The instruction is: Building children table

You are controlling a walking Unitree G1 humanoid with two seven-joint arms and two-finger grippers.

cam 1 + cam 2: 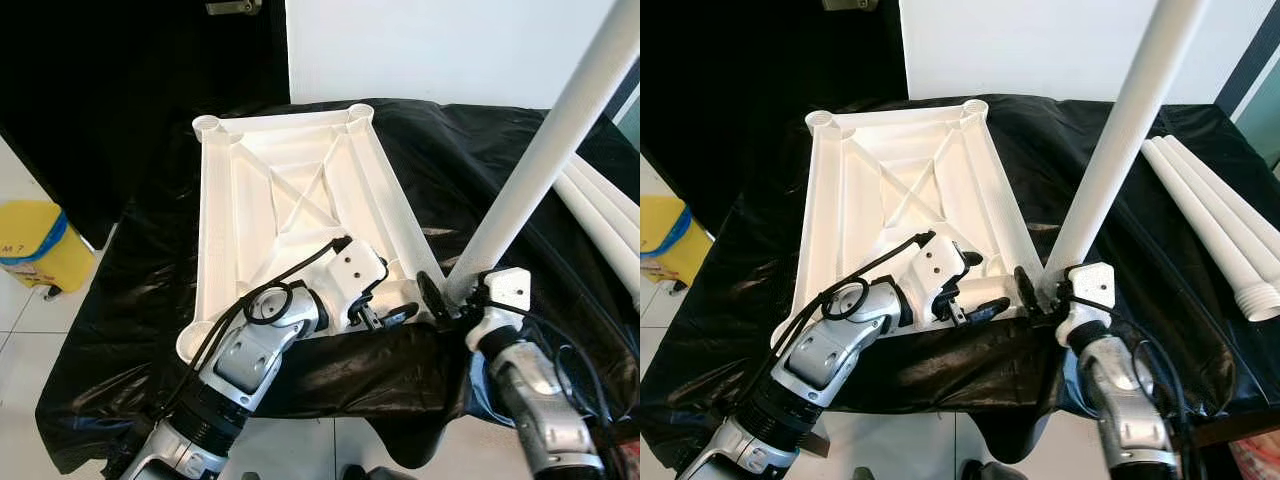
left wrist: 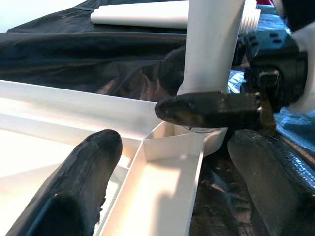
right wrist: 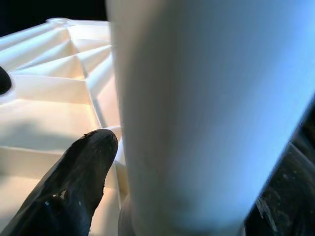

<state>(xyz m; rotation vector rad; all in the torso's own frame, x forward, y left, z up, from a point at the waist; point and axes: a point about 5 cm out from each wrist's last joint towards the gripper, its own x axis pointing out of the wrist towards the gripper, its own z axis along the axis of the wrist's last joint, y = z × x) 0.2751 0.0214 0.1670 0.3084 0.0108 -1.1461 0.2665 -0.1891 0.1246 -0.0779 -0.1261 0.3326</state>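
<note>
Right gripper (image 1: 1045,290) closed around the foot of a white table leg (image 1: 1118,150), one black finger (image 3: 74,182) pressed to one side of the tube and the other just showing on the far side. Leg held leaning away to the right as it rises, its bottom end seated at the near right corner socket of the table top (image 1: 840,200). Right forearm reaching up from the lower edge of the head view, cables looped along it.

Left gripper (image 1: 990,300) just beside, resting on the near right end of the same table top, fingers spread apart astride the corner. One finger (image 2: 74,187) lying over the ribbed inner face, the other outside the rim over the black sheet, the corner rib and socket between them. Right gripper's finger seen across the base of the leg in the left wrist view. Left arm bent across the near rim, a black cable arching over its wrist.

Table top lying upside down, white plastic, ribs crossing in an X at the middle, round sockets at the two far corners and the near left one. Beneath it a black plastic sheet (image 1: 730,330) draped over the support and hanging down at the front.

Three more white legs (image 1: 1215,230) lying side by side on the sheet to the right, well apart from the table top, threaded ends toward the near edge.

Yellow bin (image 1: 35,245) on the tiled floor at the left. White wall panel (image 1: 440,50) behind.
</note>
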